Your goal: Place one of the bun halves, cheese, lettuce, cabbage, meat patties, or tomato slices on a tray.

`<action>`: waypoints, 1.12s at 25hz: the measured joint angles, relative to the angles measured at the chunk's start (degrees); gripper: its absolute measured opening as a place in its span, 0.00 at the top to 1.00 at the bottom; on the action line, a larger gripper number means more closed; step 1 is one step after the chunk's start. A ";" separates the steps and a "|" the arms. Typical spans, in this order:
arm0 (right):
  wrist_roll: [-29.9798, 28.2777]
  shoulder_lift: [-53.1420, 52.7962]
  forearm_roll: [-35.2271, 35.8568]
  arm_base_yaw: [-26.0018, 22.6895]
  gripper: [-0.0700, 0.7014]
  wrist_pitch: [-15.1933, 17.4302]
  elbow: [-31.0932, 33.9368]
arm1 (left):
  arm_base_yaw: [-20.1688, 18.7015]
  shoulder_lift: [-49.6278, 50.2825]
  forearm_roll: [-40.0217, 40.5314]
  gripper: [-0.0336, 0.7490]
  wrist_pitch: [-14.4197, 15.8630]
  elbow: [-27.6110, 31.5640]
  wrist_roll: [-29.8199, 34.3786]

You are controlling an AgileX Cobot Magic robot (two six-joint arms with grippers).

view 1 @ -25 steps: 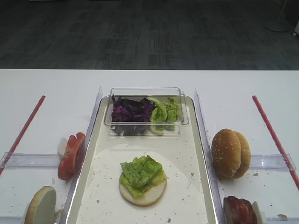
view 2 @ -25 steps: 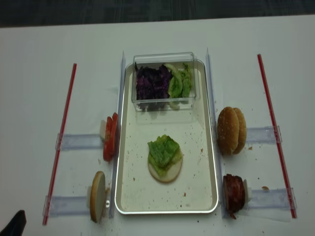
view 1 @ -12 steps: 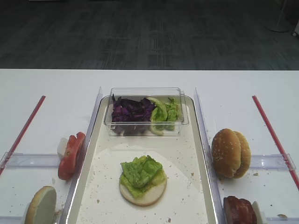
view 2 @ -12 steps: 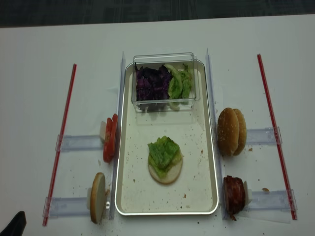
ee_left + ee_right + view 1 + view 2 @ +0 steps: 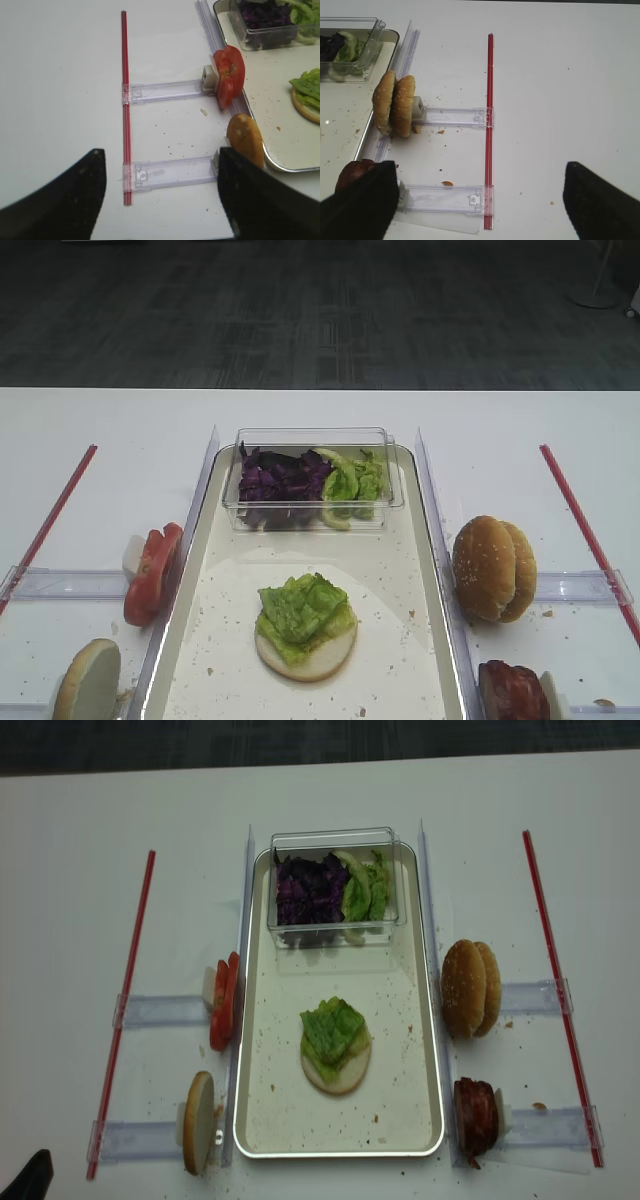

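White table (image 5: 330,800) – tray (image 5: 255,1120), clear holders (image 5: 160,1010), red strips (image 5: 125,1000)

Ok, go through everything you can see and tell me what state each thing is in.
tray: flat on the table, crumb-speckled.
bun half on the tray: cut face up, lettuce on it.
clear tub: uncovered, holding cabbage and lettuce.
tomato slices: upright on edge, left of the tray.
left bun half: upright on edge.
right bun halves: upright, side by side.
meat patties: upright on edge.
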 joint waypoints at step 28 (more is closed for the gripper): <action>0.10 0.00 -0.03 0.00 0.03 0.00 0.00 | 0.00 0.00 0.00 0.40 0.00 0.00 0.00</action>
